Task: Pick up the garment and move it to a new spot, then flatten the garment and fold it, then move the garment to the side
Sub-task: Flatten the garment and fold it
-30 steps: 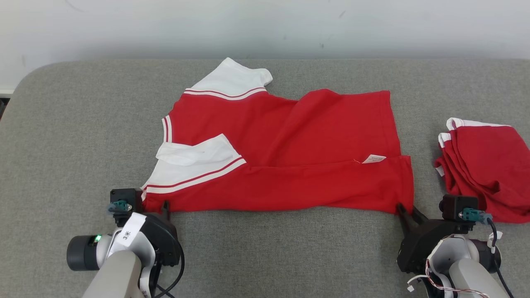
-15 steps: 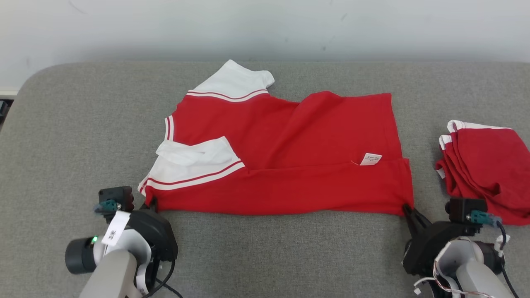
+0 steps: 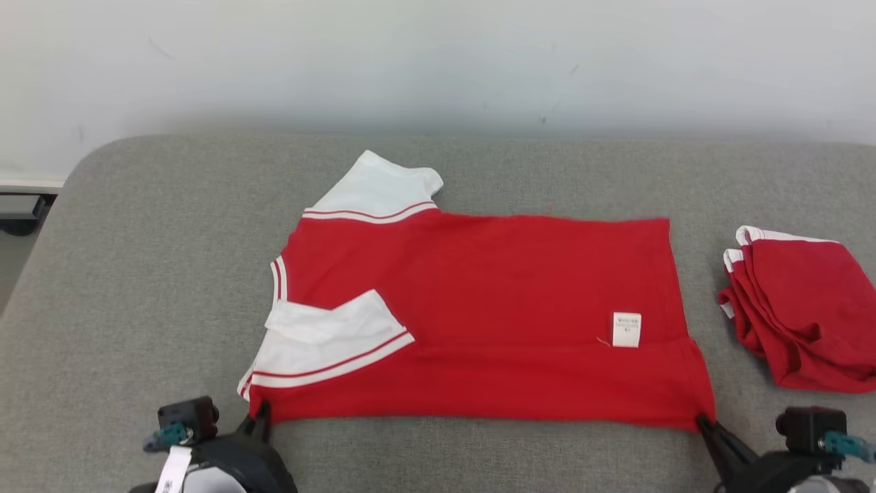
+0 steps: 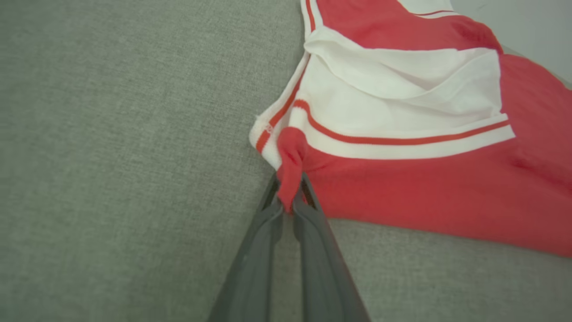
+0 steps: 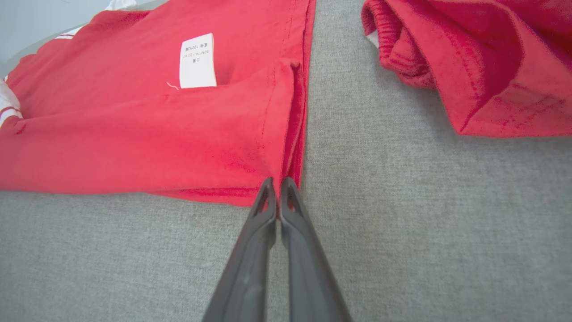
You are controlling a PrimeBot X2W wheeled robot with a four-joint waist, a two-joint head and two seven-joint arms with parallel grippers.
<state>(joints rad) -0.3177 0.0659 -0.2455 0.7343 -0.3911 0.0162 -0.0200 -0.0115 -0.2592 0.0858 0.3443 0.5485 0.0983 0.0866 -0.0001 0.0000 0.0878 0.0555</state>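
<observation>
The garment (image 3: 479, 308), a red shirt with white, red-striped sleeves, lies spread across the middle of the grey padded surface (image 3: 137, 287). Its collar end is to the left and its hem to the right. The near long edge is turned over toward the far side, so a band of doubled cloth runs along the near side, with a white care label (image 3: 626, 329) just above it near the right end. One sleeve (image 3: 328, 339) is folded in on the body at the near left; the other (image 3: 380, 188) juts out at the far left. The left gripper (image 4: 289, 197) has its jaws closed on the near left corner, with a small twist of red cloth pinched between the fingertips just below the white sleeve. The right gripper (image 5: 278, 190) has its jaws closed on the near right corner, at the hem where the turned layers meet; whether it holds every layer I cannot tell. The shirt looks light, soft and quite limp, so it will likely sag between the two holds and drape wherever it is unsupported. Knit cloth on a woven cover tends to drag rather than slide, and such thin pinches could slip under a hard pull. The two near corners seem the right places to hold it, kept taut and level. A pile of similar red garments (image 3: 801, 322) lies near the hem, apart from it, and could be brushed.
</observation>
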